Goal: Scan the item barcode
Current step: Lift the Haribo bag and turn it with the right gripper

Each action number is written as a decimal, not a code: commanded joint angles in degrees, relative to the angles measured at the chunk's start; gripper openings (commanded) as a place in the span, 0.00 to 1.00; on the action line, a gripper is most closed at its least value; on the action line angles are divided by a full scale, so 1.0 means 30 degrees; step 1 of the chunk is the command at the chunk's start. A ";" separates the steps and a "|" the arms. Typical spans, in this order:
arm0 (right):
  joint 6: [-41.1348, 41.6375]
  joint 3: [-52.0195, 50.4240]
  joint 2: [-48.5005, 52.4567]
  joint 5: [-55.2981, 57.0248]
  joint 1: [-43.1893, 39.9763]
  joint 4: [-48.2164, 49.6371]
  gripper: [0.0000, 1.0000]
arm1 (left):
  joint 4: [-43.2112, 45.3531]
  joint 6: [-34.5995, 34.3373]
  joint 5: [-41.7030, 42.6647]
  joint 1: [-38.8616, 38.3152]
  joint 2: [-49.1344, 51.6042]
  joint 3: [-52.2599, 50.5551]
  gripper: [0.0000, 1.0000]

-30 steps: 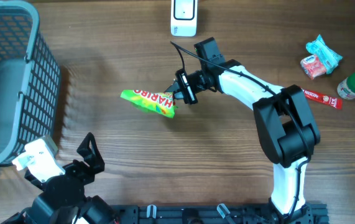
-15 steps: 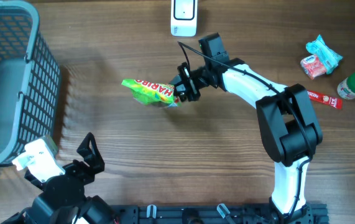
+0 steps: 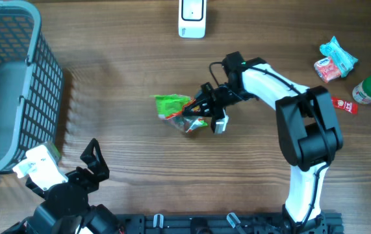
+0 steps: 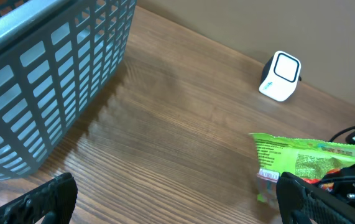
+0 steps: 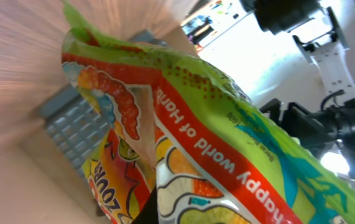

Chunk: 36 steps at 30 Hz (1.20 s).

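Note:
The item is a green Haribo candy bag (image 3: 174, 106), held off the table in mid-scene by my right gripper (image 3: 201, 112), which is shut on its right end. The bag hangs crumpled and turned, green back upward. In the right wrist view the bag (image 5: 183, 124) fills the frame, with one dark finger (image 5: 149, 210) at the bottom edge. The white barcode scanner (image 3: 192, 16) stands at the far edge, behind the bag. My left gripper (image 3: 94, 162) rests open and empty near the front left. Its wrist view shows the bag (image 4: 301, 155) and scanner (image 4: 281, 76) ahead.
A grey mesh basket (image 3: 10, 84) fills the left side. At the far right lie a blue-white packet (image 3: 338, 52), a pink snack pack (image 3: 327, 70), a green-lidded jar (image 3: 370, 90) and a red bar (image 3: 342, 104).
My right gripper has carried the bag right and toward the front, twisting it so the printed front faces away. The left arm has not moved.

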 commanded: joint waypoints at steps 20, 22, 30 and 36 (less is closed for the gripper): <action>-0.0481 0.0117 0.0153 -0.2025 -0.0131 0.6200 0.04 | 0.0000 -0.0240 -0.0036 0.0117 -0.0066 -0.0051 1.00; -0.0874 0.0124 0.0153 -0.3206 -0.0007 0.9996 0.04 | 0.0000 -0.0240 -0.0036 0.0117 -0.0066 -0.0051 1.00; 0.0350 0.0262 -0.0568 -0.2310 0.1749 3.0979 0.04 | 0.0000 -0.0240 -0.0036 0.0117 -0.0066 -0.0051 1.00; 0.0350 0.0255 -0.0568 -0.2113 0.3847 3.7864 0.04 | 0.0000 -0.0240 -0.0036 0.0117 -0.0066 -0.0051 1.00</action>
